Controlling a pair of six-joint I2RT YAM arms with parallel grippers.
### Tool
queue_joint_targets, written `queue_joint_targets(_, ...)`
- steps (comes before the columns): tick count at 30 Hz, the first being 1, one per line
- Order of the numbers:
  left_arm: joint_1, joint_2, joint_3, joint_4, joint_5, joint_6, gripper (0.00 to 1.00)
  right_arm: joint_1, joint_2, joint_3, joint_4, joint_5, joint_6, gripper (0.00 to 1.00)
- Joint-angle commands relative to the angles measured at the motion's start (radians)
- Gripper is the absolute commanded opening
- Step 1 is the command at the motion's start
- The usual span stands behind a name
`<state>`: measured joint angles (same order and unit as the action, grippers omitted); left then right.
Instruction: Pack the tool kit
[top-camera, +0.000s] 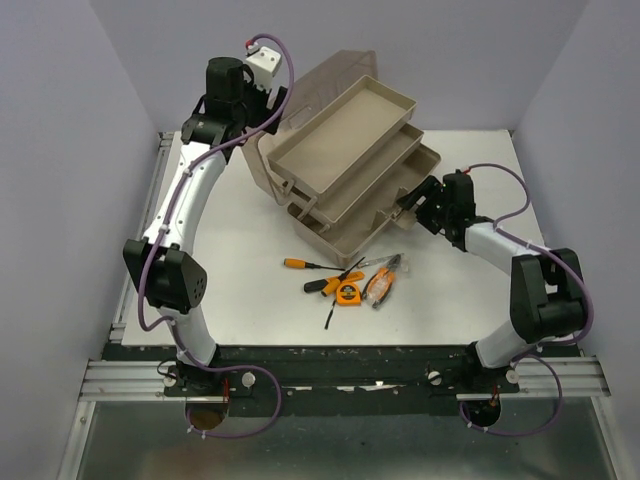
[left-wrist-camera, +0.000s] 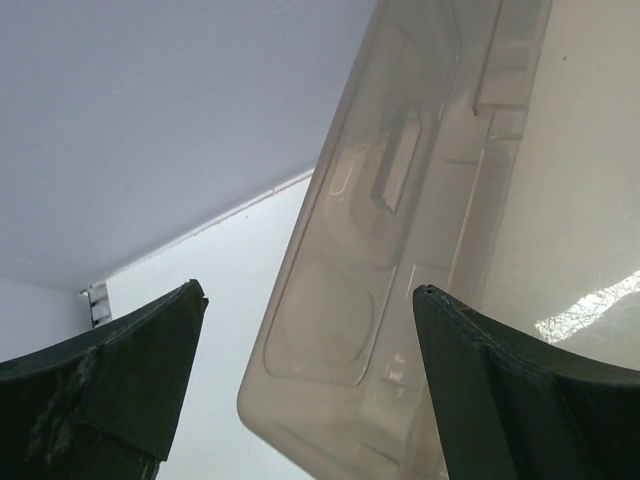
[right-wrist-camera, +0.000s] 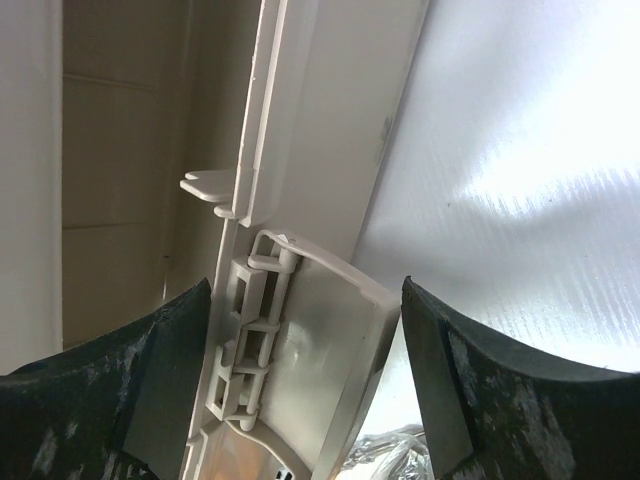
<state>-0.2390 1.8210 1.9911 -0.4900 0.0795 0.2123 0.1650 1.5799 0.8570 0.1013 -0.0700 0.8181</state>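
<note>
Right end effector (right-wrist-camera: 307, 288), spread, straddles the latch (right-wrist-camera: 320, 340) of the toolbox (top-camera: 340, 238), which stands at the desk's (top-camera: 250, 230) twelve o'clock with trays fanned open. Left end effector (left-wrist-camera: 310, 295), spread, hovers beside the lid (left-wrist-camera: 400, 200). Stiff, slick plastic, likely light; hinged trays would swing, so grip rims. Tools (top-camera: 350, 285) lie at its six o'clock.

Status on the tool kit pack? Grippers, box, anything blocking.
Left gripper open beside the lid. Right gripper open around the latch. Toolbox open, trays fanned out; tools loose on the table. No obstruction visible.
</note>
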Motion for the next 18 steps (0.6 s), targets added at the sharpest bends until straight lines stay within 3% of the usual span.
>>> queue_joint_targets(1,-0.006,-0.080,-0.009,-0.113,-0.104,-0.024,0.99,-0.009,-0.003,-0.046,-0.158,0.065,-0.054,0.82)
queue_joint_targets(6,-0.006,-0.166,-0.011,-0.110,-0.120,-0.106,0.99,-0.010,-0.017,-0.039,-0.178,0.105,-0.069,0.83)
queue_joint_targets(11,-0.006,-0.232,-0.064,-0.125,0.023,-0.188,0.99,-0.012,-0.012,-0.033,-0.176,0.102,-0.076,0.83)
queue_joint_targets(18,-0.006,-0.310,-0.277,-0.092,0.103,-0.240,0.99,-0.013,0.009,0.019,-0.192,0.088,-0.099,0.84)
